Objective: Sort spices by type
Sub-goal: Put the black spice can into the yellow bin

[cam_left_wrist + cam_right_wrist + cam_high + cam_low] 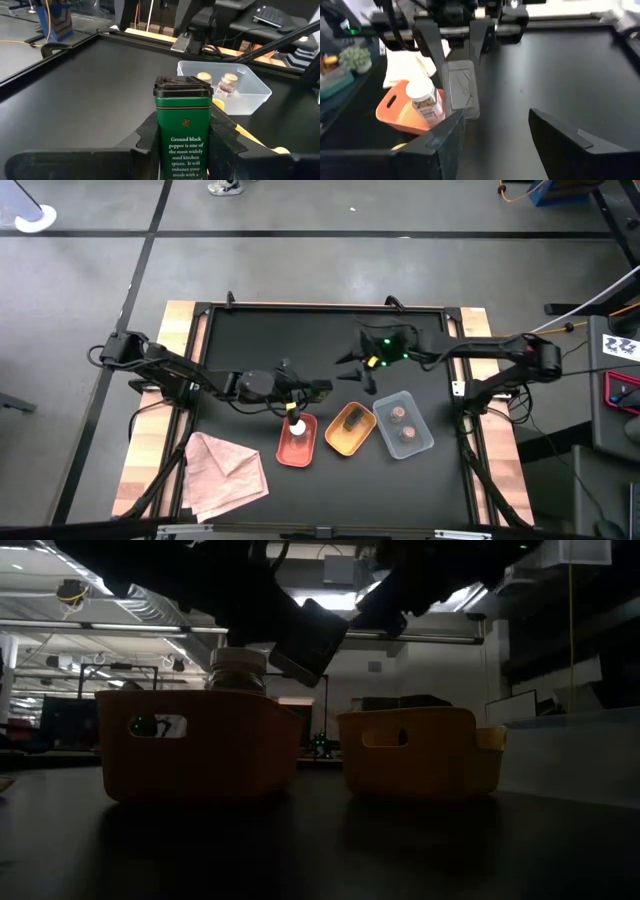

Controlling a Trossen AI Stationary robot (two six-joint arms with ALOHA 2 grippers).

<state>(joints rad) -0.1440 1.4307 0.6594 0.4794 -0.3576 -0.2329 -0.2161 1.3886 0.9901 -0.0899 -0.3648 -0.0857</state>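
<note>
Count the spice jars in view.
5: white-capped jar in red tray; dark jar in yellow tray; two pinkish jars in grey tray; green tin in left hand.

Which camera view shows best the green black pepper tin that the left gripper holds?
The left wrist view: the green rectangular black pepper tin fills it, label readable, clamped in the left gripper. The right wrist view shows only its lid; high and low views barely show it.

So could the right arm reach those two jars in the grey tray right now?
Probably yes: the right end effector hangs open and empty near the grey tray, nothing covers the two jars, and the left end effector is by the red tray.
</note>
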